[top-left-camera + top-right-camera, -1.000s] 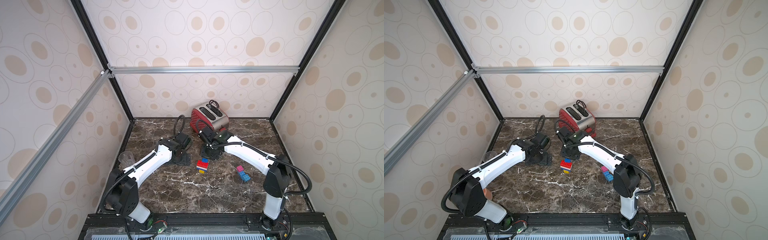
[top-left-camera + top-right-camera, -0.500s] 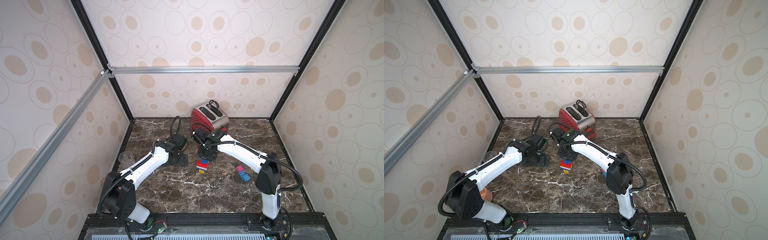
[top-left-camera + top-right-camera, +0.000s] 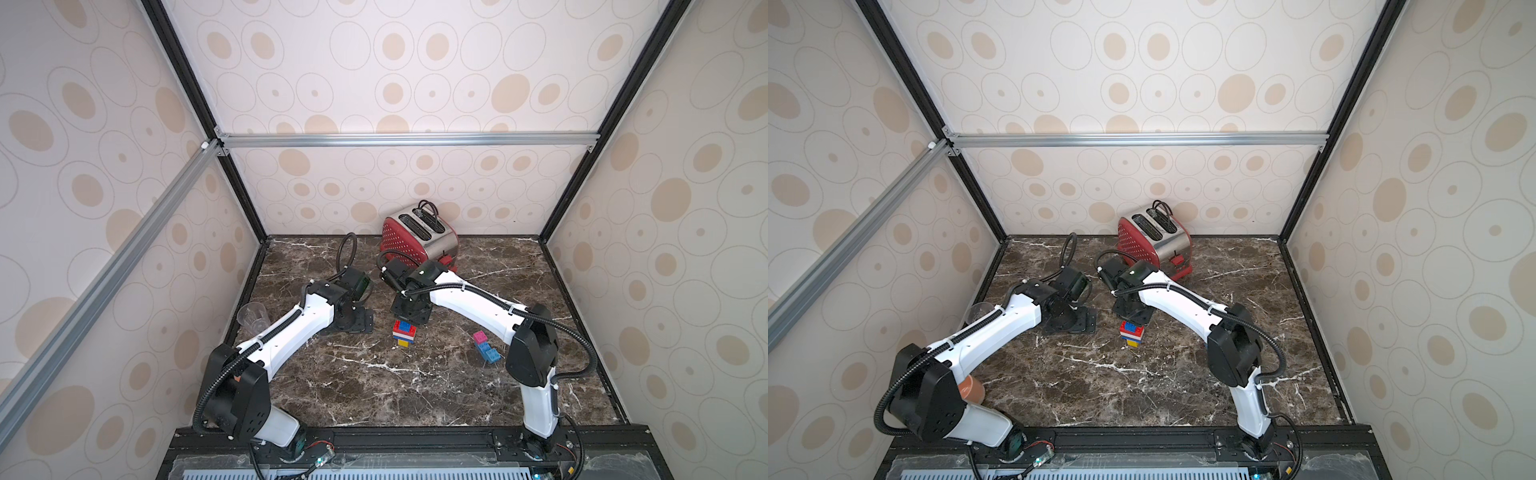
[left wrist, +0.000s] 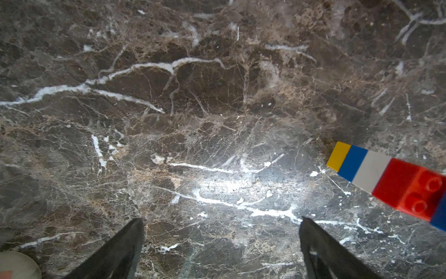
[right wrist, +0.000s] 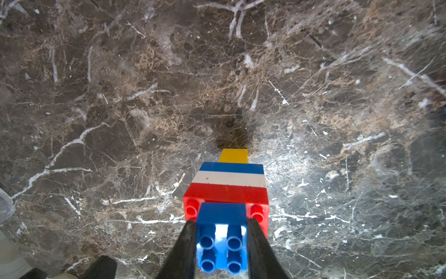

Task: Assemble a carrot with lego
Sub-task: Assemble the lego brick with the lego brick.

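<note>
Two black fingers (image 5: 184, 248) of the right gripper (image 5: 221, 223) are clamped on the small blue brick (image 5: 220, 213) at the wide end of the carrot (image 5: 229, 190), one pad on each side face; the rest of the stack stands on the table below the fingertips, on its narrow yellow tip. That is the weak point, I judge; a sideways swing, or a push of the held brick against the stack, could topple the red, white and dark blue layers, or twist the brick between the pads.

Its long axis runs from below the fingers down to the table, near upright in both top views; the yellow tip points away from the fingers, the blue studs back toward the wrist; the tip rests on the marble. The left gripper (image 4: 220, 219) stands spread wide and empty; the carrot lies outside its gap, beyond one finger. Loose pink and blue bricks (image 3: 484, 349) lie well apart from both.
</note>
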Motion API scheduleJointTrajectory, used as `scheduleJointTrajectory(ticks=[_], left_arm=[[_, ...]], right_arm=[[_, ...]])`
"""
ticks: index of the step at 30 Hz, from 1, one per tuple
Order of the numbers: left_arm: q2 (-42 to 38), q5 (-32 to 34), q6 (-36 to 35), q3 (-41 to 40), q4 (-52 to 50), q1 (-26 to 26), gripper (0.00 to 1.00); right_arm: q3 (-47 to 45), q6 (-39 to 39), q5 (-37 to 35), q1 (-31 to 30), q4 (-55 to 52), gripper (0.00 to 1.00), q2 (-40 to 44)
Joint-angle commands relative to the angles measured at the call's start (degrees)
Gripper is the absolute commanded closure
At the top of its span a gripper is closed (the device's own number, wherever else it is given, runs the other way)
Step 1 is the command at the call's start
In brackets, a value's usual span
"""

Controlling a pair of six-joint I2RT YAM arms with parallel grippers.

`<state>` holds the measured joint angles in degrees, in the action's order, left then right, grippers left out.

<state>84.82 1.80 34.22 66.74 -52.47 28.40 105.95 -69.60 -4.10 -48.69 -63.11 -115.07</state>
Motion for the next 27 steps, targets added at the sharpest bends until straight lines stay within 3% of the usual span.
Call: scheduleJointTrajectory(ticks=[1, 24, 27], left_arm=[[-1.4, 0.2, -1.3, -0.3, -0.1, -0.8, 0.01], [-1.8, -0.3, -1.6, -1.4, 0.3, -1.4, 0.01], [-2.1, -0.3, -1.7, -1.4, 0.3, -1.5, 0.01]], right_arm=[[-0.6, -1.7, 0.4, -0.8, -2.2, 0.92, -1.2], [9.1, 0.6, 0.0, -3.9, -13.5, 0.92, -12.8], [4.9, 0.2, 1.1, -4.9, -10.2, 0.92, -12.0]])
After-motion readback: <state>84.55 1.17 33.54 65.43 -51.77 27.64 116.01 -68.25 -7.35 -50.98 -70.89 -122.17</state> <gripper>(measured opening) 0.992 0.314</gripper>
